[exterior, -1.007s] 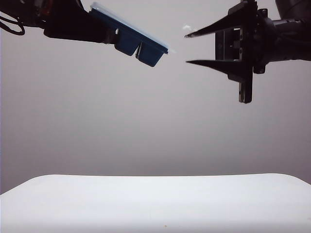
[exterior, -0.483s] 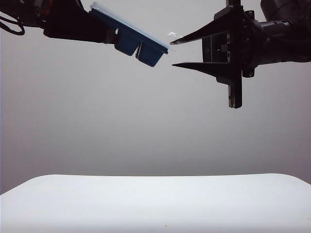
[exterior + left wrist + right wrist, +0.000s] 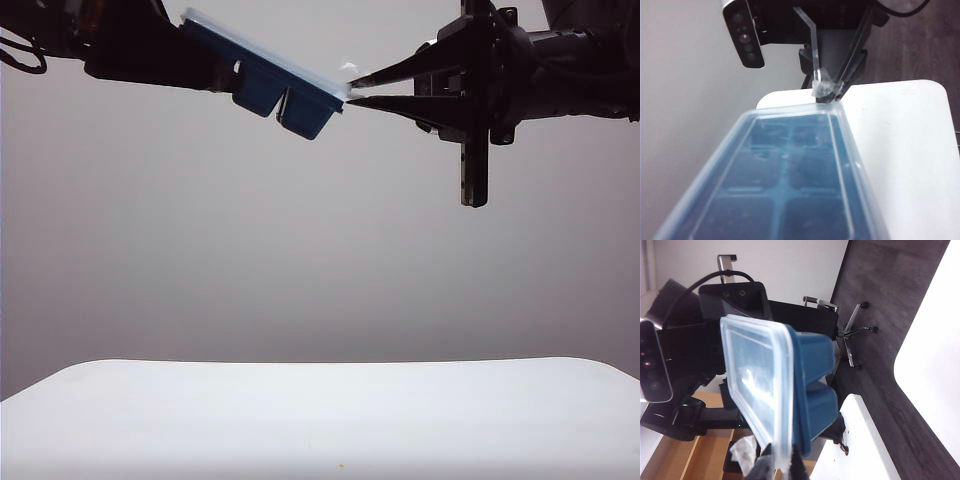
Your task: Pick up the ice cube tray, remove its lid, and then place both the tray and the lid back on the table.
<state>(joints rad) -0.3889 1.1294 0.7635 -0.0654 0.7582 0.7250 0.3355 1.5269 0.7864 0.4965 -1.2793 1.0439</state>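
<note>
High above the white table, my left gripper holds the dark blue ice cube tray by its far end, tilted down toward the right. The translucent lid still sits on the tray. My right gripper has reached in from the right and is shut on the lid's rim at the tray's free end. The right wrist view shows the lid over the blue tray, with the gripper pinching the rim. The covered tray fills the left wrist view, hiding the left jaws.
In the left wrist view the right gripper touches the lid's far edge, with the table below. A chair base stands on the dark floor beyond the table.
My right gripper moved left to the tray's free end and its jaws closed onto the lid's rim. The left arm and tray stayed still.
</note>
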